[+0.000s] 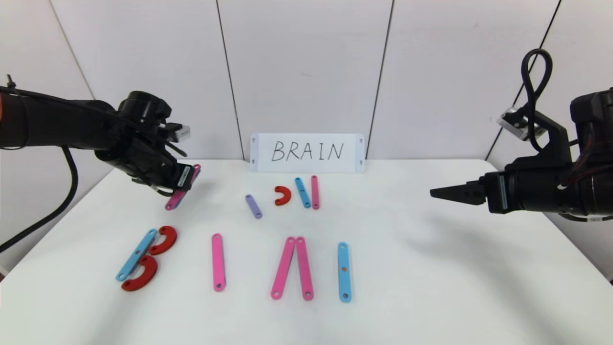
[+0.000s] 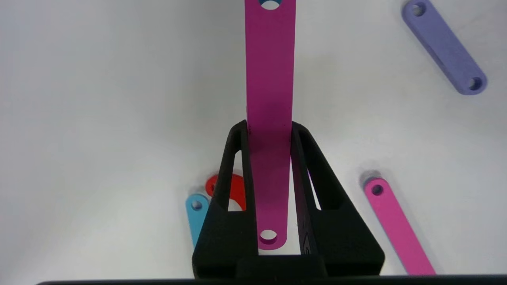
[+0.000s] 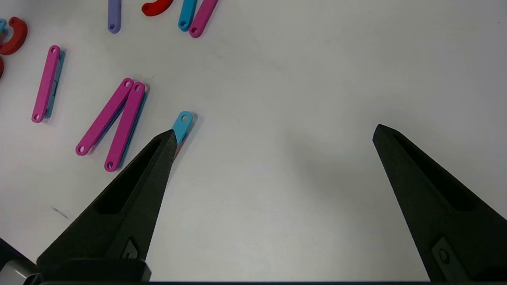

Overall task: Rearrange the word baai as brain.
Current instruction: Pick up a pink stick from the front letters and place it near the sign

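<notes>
Strips counted in the head view: five pink, three blue, one purple point(image 1: 253, 206); red curves, three. Left gripper point(image 1: 184, 177), upper left of frame, fingers pinching one pink strip point(image 1: 175, 197) above the table point(image 1: 431, 287), long axis slanting from upper right to lower left. Front row, lower centre: B of blue strip point(image 1: 137, 254) and two red curves, lone upright pink strip point(image 1: 218, 262), two pink strips meeting at top point(image 1: 293, 267), upright blue strip point(image 1: 344, 271). Right gripper point(image 1: 443, 193) at right edge, fingers spread wide, holding nothing
</notes>
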Tool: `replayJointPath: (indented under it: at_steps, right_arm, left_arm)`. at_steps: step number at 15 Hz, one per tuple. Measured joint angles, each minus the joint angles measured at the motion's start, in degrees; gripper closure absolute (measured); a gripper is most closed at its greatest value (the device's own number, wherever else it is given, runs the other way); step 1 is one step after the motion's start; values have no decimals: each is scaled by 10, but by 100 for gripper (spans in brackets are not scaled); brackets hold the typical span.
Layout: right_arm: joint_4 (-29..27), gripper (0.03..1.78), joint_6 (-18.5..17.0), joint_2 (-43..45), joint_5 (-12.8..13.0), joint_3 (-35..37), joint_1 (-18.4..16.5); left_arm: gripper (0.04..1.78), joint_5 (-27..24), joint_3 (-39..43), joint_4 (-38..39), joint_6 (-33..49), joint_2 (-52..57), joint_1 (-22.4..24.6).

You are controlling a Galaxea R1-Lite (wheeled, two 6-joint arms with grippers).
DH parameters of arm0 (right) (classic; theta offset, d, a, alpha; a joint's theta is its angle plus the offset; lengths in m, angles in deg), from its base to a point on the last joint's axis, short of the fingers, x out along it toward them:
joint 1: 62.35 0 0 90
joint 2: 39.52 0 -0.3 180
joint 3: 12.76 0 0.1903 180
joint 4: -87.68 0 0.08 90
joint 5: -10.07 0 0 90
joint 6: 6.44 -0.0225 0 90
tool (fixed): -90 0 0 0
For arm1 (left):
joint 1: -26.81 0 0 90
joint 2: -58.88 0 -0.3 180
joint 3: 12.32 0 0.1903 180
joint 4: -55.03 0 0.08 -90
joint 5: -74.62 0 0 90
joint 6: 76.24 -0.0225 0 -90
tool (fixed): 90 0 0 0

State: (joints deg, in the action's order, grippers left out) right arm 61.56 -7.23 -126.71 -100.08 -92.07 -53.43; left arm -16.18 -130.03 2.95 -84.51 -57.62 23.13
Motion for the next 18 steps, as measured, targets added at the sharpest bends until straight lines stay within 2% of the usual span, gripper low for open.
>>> replayJointPath:
  at_steps: [5, 9, 18]
  right_arm:
    - [0, 8, 0, 0, -4, 7, -2]
    - [0, 8, 0, 0, -5, 7, -2]
    - [0, 8, 0, 0, -4, 8, -2]
  left_arm:
    - [152, -67, -75, -25, -32, -75, 17]
    - [152, -70, -103, -25, -35, -113, 19]
    - [152, -70, -107, -25, -34, -136, 19]
